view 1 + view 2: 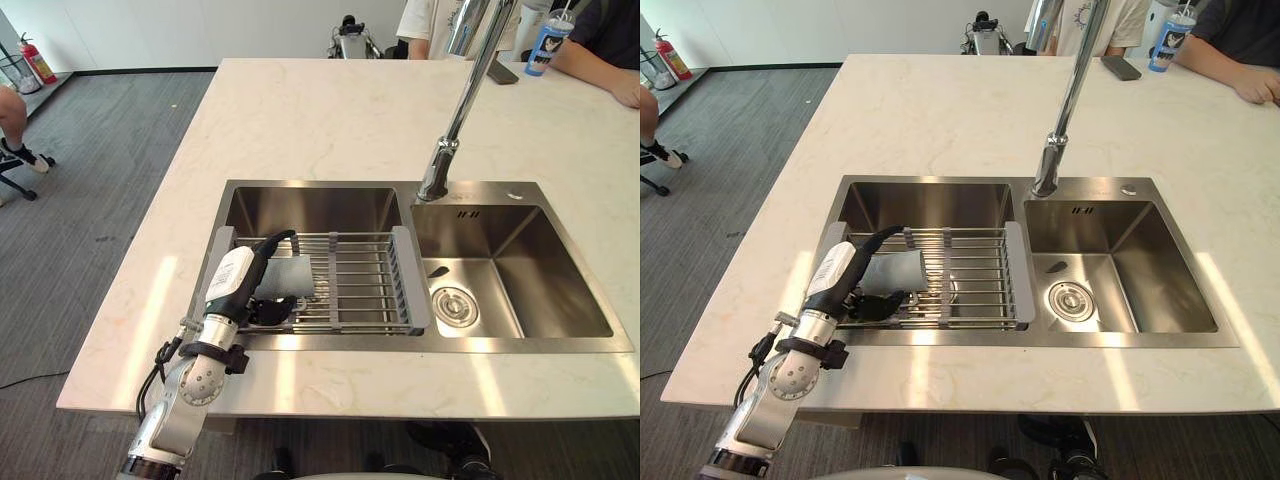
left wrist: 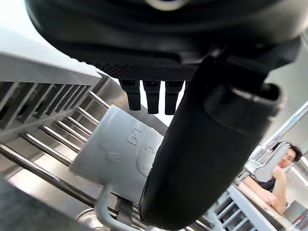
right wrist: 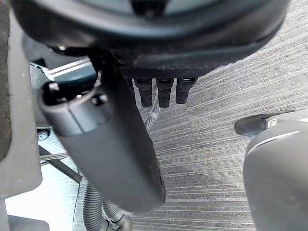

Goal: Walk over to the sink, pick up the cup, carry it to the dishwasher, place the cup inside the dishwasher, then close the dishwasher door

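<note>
1. Lying sideways, the cup (image 1: 286, 276) is seen at the rack's (image 1: 365, 290) 9 o'clock end, over the sink (image 1: 330, 186).
2. The left robot hand (image 1: 264, 309) is set against it; the cup is not gripped.

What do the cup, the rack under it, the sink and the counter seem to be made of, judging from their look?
Cup: matte pale grey, opaque, with raised relief; ceramic or plastic, I cannot tell which.
Rack: shiny bare metal bars, with grey plastic-looking ends.
Sink: brushed stainless steel, to judge by its soft reflections.
Counter: polished cream stone or an imitation, with faint veins and glare.
</note>
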